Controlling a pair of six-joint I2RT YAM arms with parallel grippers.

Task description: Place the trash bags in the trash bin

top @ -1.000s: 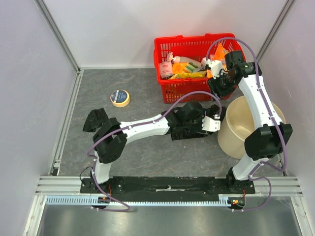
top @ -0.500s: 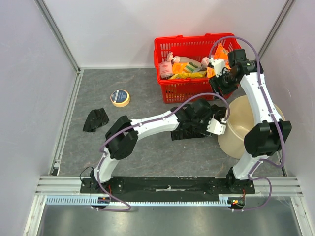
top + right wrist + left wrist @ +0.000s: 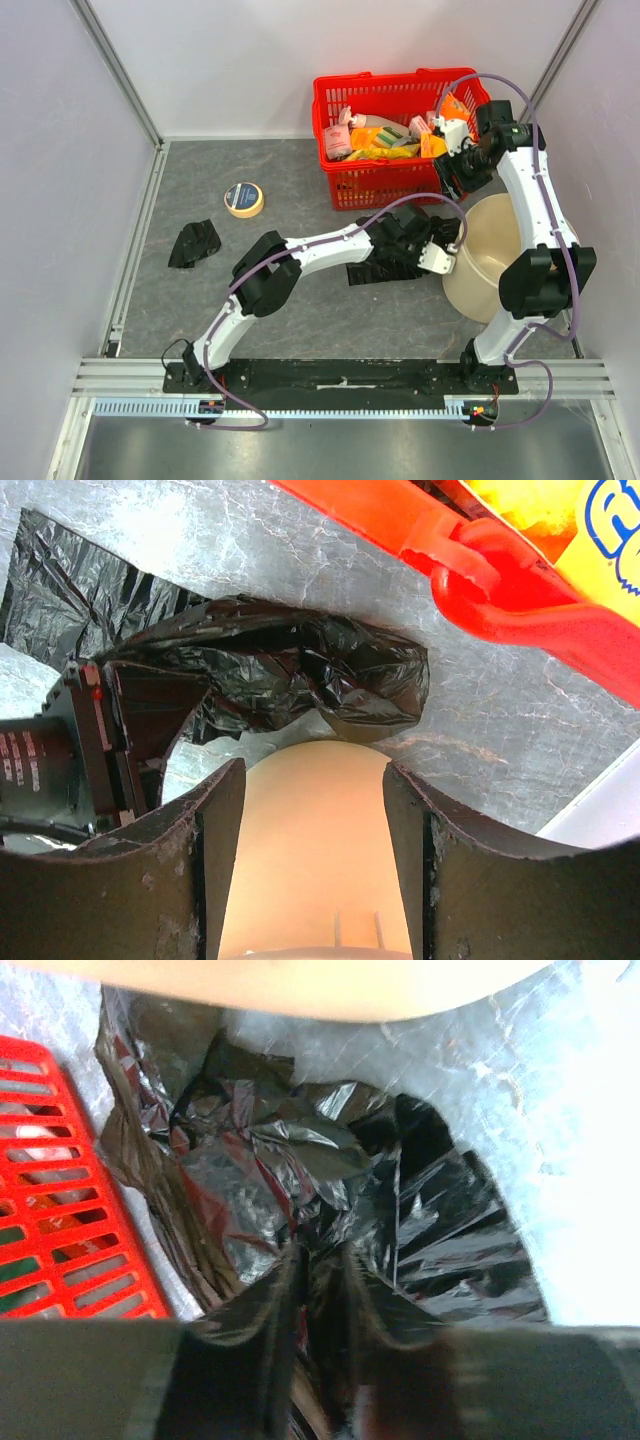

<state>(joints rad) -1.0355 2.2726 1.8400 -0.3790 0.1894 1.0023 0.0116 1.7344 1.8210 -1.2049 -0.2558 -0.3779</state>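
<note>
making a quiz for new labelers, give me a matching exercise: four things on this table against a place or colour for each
Things:
1. trash bin
2. tape roll
3. shopping basket
4. small black bag

Descriptions:
a. red, farthest back
b. crumpled, lying alone at the far left
c. beige, on the right side
d. round, yellowish, left of the basket

Pairs: 1-c, 2-d, 3-a, 4-b
</note>
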